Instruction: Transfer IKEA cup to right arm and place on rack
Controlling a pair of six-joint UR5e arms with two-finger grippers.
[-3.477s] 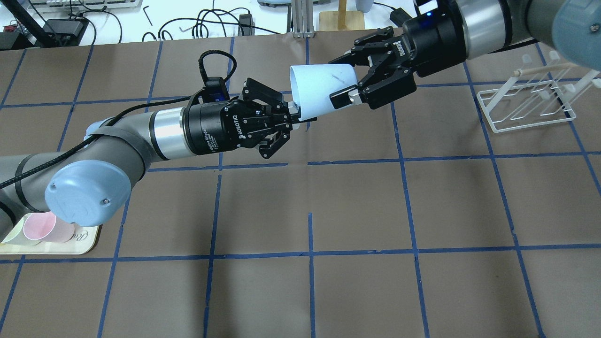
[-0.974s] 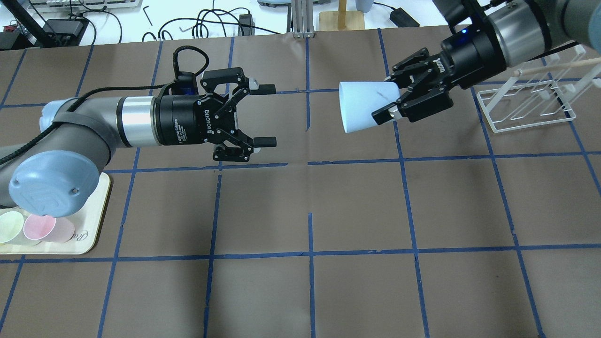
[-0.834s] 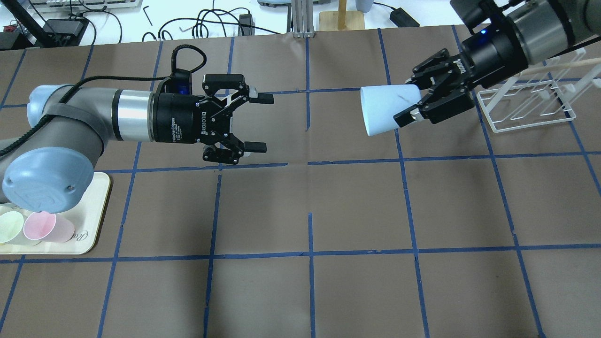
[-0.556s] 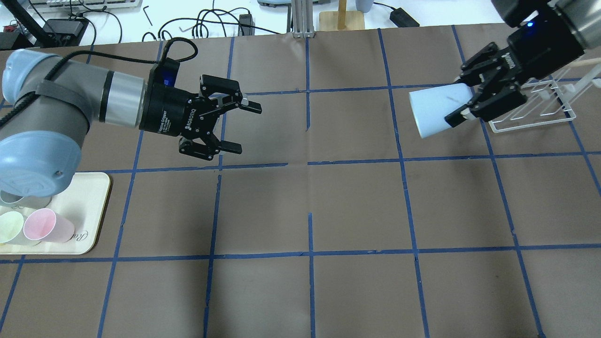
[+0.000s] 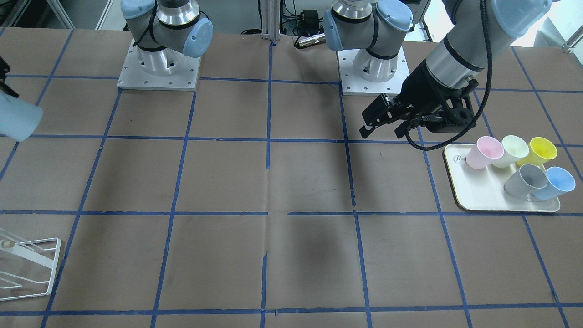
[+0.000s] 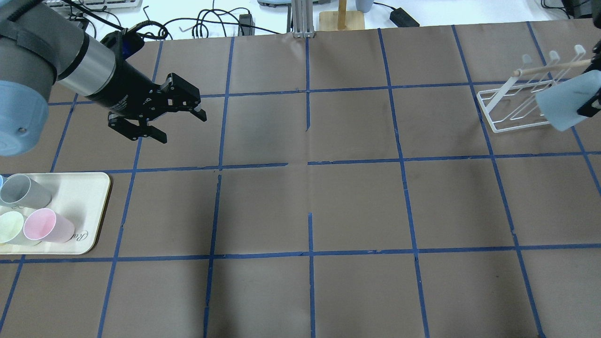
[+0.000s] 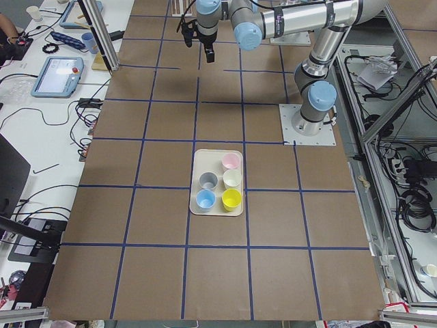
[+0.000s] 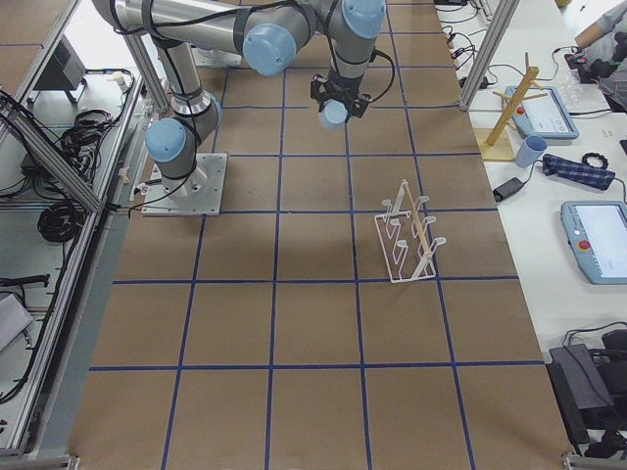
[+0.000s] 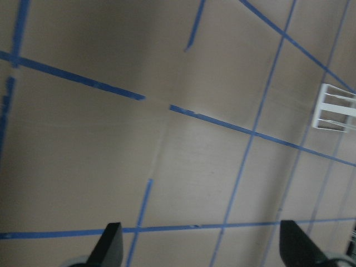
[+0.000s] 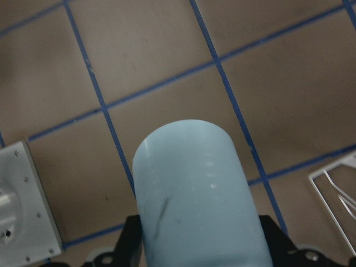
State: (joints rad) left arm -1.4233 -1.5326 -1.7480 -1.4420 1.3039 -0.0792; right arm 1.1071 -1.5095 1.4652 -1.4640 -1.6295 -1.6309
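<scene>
The pale blue IKEA cup (image 6: 558, 107) is held in the air by my right gripper (image 10: 197, 247), which is shut on its narrow end; black fingers (image 10: 127, 245) show on both sides of it. In the overhead view the cup overlaps the near right part of the white wire rack (image 6: 514, 108), and the gripper is almost out of frame. The cup also shows at the left edge of the front view (image 5: 16, 120). My left gripper (image 6: 182, 126) is open and empty, above the table at the far left, well away from the cup.
A cream tray (image 5: 478, 198) near my left arm holds pink, pale green, yellow, grey and a second blue cup (image 5: 553, 182). A wooden stand (image 6: 342, 16) and cables lie beyond the table's far edge. The rack stands near the table's right end (image 8: 407, 240).
The left gripper let go of the cup and drew back to the far left, now open. The right arm carried the cup rightward to the rack.
</scene>
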